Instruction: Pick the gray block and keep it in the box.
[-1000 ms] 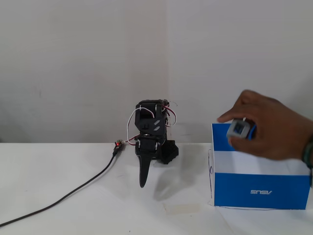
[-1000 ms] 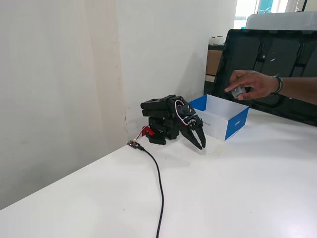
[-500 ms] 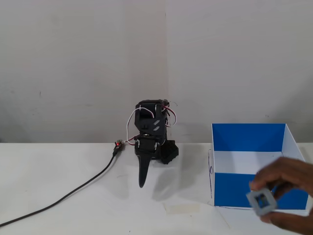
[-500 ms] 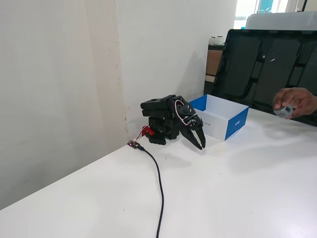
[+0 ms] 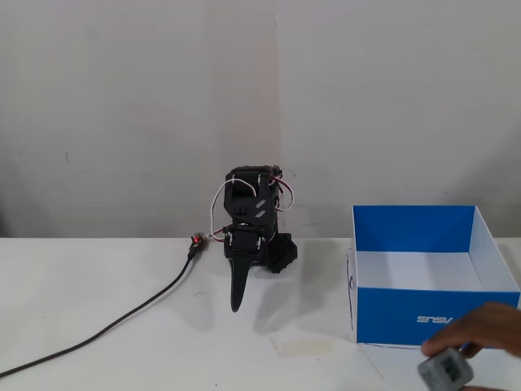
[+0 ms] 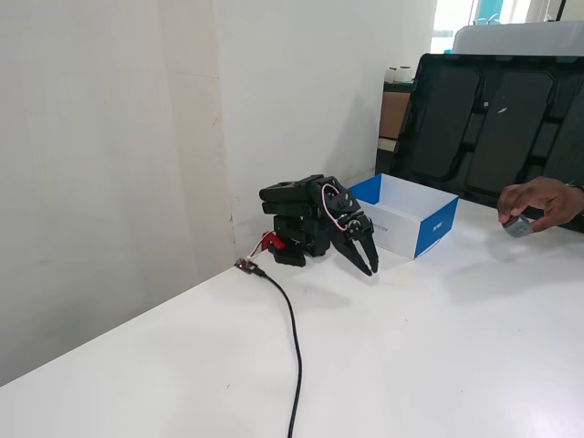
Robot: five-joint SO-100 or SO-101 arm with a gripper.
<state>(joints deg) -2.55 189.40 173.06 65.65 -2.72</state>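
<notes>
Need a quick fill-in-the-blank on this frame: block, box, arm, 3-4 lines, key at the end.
1. The gray block is held by a person's ____, not by the robot.
2. The box has ____ outer walls and a white floor.
3. Nothing lies inside the box; it is ____.
4. The robot's hand points down toward the ____, holding nothing.

Missing words: hand; blue; empty; table

Black arm (image 6: 306,214), white-and-red wire loops, tapered black end effector (image 6: 366,262).
</notes>
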